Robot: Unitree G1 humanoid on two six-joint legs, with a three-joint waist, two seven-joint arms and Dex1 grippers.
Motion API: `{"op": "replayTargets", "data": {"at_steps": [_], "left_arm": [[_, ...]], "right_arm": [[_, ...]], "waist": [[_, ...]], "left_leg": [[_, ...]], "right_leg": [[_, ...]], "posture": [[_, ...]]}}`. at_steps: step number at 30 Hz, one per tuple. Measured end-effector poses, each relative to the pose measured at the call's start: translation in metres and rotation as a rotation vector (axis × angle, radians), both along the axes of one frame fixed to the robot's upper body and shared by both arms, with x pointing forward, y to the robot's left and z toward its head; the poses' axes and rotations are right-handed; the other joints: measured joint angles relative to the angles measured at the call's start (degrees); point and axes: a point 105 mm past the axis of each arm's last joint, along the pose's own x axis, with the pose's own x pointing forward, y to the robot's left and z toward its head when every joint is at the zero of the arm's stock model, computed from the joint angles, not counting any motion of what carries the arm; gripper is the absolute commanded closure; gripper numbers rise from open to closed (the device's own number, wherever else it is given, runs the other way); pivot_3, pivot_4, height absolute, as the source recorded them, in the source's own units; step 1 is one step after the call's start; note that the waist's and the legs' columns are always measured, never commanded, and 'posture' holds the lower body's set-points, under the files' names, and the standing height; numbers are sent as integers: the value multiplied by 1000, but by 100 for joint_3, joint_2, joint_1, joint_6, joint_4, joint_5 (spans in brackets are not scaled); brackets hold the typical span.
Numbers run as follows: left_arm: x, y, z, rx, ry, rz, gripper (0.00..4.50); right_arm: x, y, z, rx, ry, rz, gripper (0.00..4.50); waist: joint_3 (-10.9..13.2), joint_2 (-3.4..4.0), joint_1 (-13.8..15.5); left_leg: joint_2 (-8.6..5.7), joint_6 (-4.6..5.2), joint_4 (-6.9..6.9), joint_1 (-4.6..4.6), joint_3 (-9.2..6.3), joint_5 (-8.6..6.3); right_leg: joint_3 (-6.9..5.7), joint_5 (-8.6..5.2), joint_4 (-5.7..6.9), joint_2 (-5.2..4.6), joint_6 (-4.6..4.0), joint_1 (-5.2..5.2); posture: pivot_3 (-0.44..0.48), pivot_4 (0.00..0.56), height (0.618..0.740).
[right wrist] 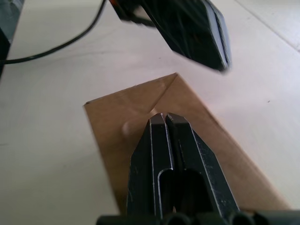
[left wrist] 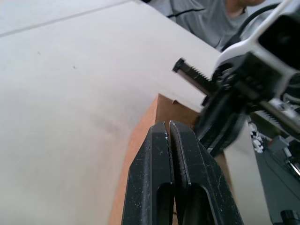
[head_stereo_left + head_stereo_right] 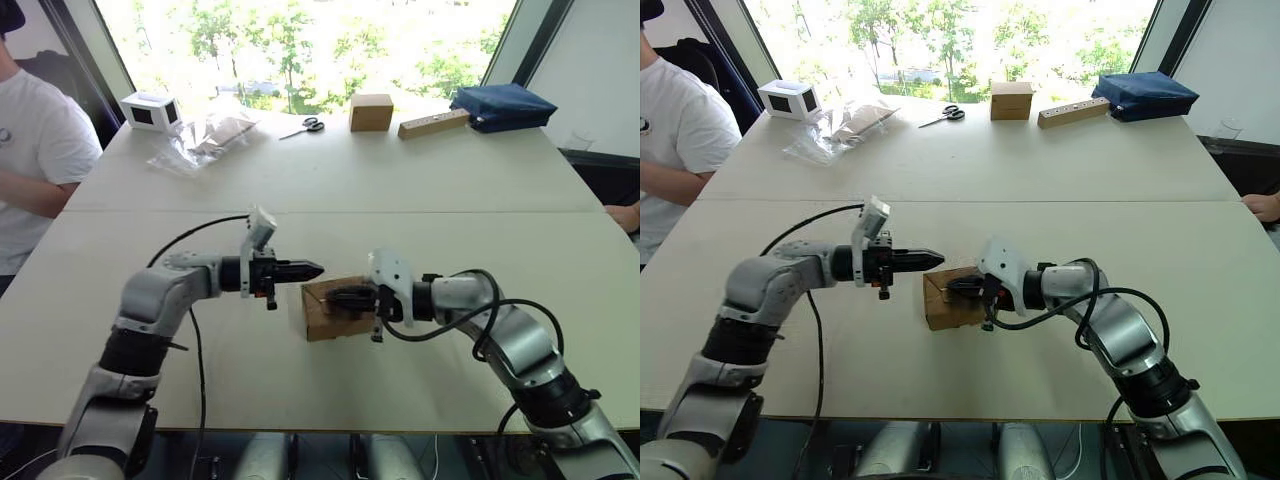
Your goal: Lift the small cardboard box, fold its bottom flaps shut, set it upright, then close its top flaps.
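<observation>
The right gripper (image 1: 165, 117) has its jaws pressed together, tips resting on the small cardboard box (image 1: 140, 112) — on a brown panel with a diagonal seam. Beyond it the left gripper (image 1: 197, 33) hangs above the pale table (image 1: 42, 131) — a black cable (image 1: 56, 47) trails nearby.

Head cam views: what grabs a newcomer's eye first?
Mid-table, the small cardboard box with both grippers converging on it: the right gripper, fingers shut, lies over its top, while the left gripper, also shut, points over its far left corner. Then the clutter along the far edge: scissors and a closed brown box.
</observation>
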Motion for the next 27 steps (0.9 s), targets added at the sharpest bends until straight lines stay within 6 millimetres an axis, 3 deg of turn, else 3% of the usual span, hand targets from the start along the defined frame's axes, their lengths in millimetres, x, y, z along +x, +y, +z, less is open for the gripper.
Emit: {"op": "replayTargets", "data": {"at_steps": [12, 27], "left_arm": [[5, -13, -6, 16, -62, -33, 4400], [0, -14, -2, 15, -61, -52, 4400]], "right_arm": [[-13, -10, 2, -43, 36, -1, 4500], [1, -6, 2, -31, 10, -27, 4500]], "waist": [[0, 0, 7], [0, 0, 1]], "left_leg": [[2, 0, 0, 0, -1, 0], [2, 0, 0, 0, -1, 0]], "right_leg": [[0, 0, 0, 2, 0, 0], [0, 0, 0, 3, 0, 0]], "posture": [[0, 150, 740], [0, 150, 740]]}}
